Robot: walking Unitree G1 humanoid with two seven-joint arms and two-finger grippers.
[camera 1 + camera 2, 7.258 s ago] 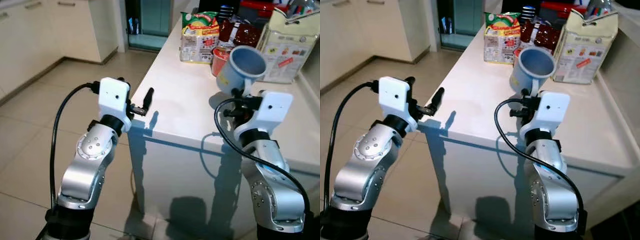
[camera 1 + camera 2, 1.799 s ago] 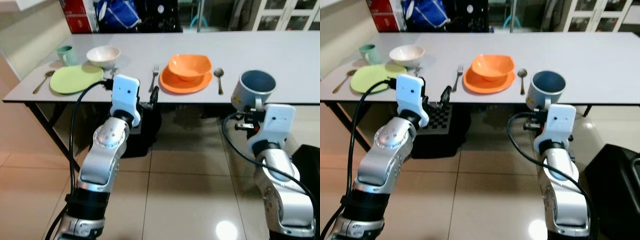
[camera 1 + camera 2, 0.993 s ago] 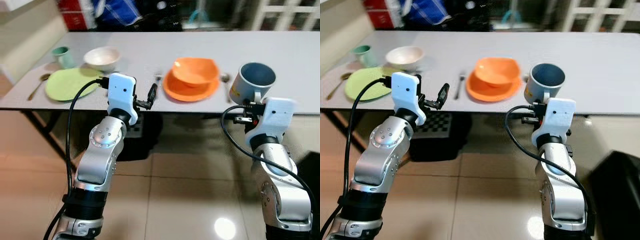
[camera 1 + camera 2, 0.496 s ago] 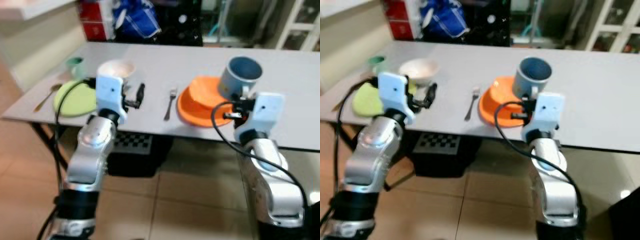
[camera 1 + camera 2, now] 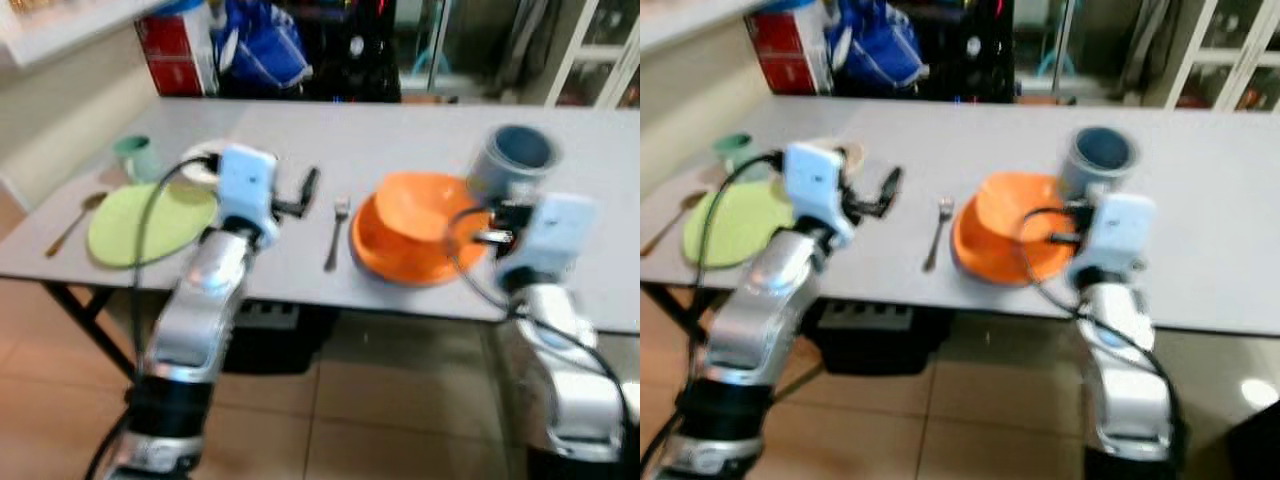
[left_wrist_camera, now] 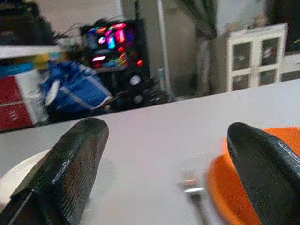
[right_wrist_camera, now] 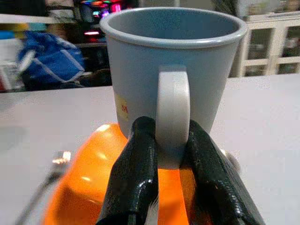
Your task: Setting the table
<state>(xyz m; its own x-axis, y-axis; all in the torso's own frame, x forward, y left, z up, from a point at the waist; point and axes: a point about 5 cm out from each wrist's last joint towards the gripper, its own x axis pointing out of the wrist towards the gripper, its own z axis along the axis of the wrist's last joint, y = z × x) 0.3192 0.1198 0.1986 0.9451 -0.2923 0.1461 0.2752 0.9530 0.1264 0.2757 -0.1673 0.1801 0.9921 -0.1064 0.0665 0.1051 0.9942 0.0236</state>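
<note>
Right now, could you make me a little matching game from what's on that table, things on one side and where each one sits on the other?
Things:
1. blue mug
2. fork
3. green plate
4. orange bowl

Places:
A. on the orange plate
B. held by its handle in the right gripper, above the table
C. near the left end of the table, with a spoon beside it
D. flat on the table, between the left gripper and the orange plate

Pairs: 1-B, 2-D, 3-C, 4-A
</note>
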